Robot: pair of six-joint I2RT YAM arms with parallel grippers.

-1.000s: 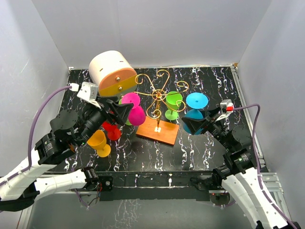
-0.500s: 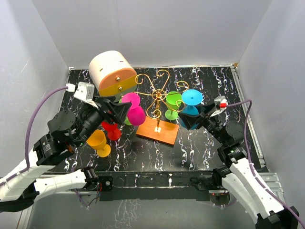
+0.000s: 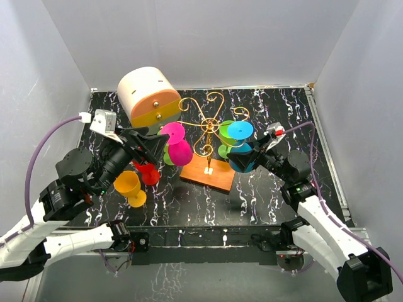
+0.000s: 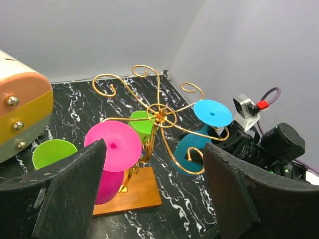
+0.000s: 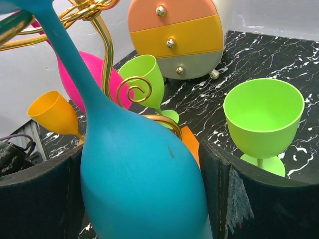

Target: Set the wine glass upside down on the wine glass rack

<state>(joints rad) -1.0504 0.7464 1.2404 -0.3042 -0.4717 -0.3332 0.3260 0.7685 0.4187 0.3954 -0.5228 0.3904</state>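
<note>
1. The right gripper [image 3: 250,160] is clamped around the bowl of the blue wine glass [image 3: 240,130], one pad on each side
2. That glass is upside down, foot uppermost, at the right side of the wine glass rack [image 3: 208,128]; its stem rises to the gold wire arms there, but I cannot tell whether it is hooked in
3. The left gripper [image 4: 154,149] hovers left of the rack, jaws wide apart with nothing between them
4. A pink glass [image 3: 177,145] hangs inverted from the rack's left arms
5. A green glass [image 3: 228,133] stands upright just behind the rack
6. The drum-shaped box [image 3: 148,94] sits behind and left of the rack
7. A yellow glass [image 3: 130,187] and a red glass [image 3: 148,173] are left of the rack's orange base
</note>
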